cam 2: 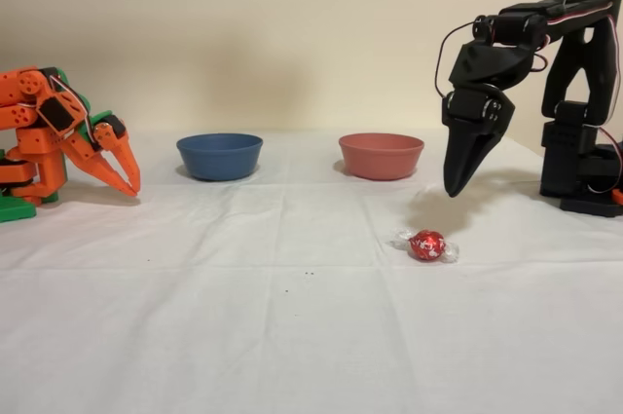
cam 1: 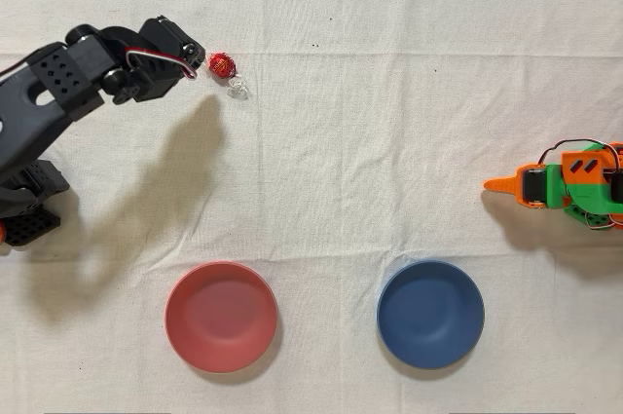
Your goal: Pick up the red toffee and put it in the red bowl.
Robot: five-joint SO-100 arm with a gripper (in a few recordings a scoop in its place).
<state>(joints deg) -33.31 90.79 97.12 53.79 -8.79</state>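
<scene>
The red toffee (cam 1: 222,65) lies on the white cloth at the upper left of the overhead view, its clear twisted wrapper ends sticking out. In the fixed view the red toffee (cam 2: 426,244) sits in front of the bowls. My black gripper (cam 2: 456,188) hangs above the cloth, pointing down, a little behind and to the right of the candy. Its fingers are shut with nothing between them. From overhead, the gripper (cam 1: 198,50) sits just left of the toffee. The red bowl (cam 1: 221,317) is empty at the lower left, and the red bowl (cam 2: 381,155) stands behind the toffee in the fixed view.
A dark blue bowl (cam 1: 430,314) stands beside the red one, the blue bowl (cam 2: 219,155) being left of it in the fixed view. The idle orange arm (cam 1: 569,185) rests at the right edge of the overhead view. A white cloth covers the table.
</scene>
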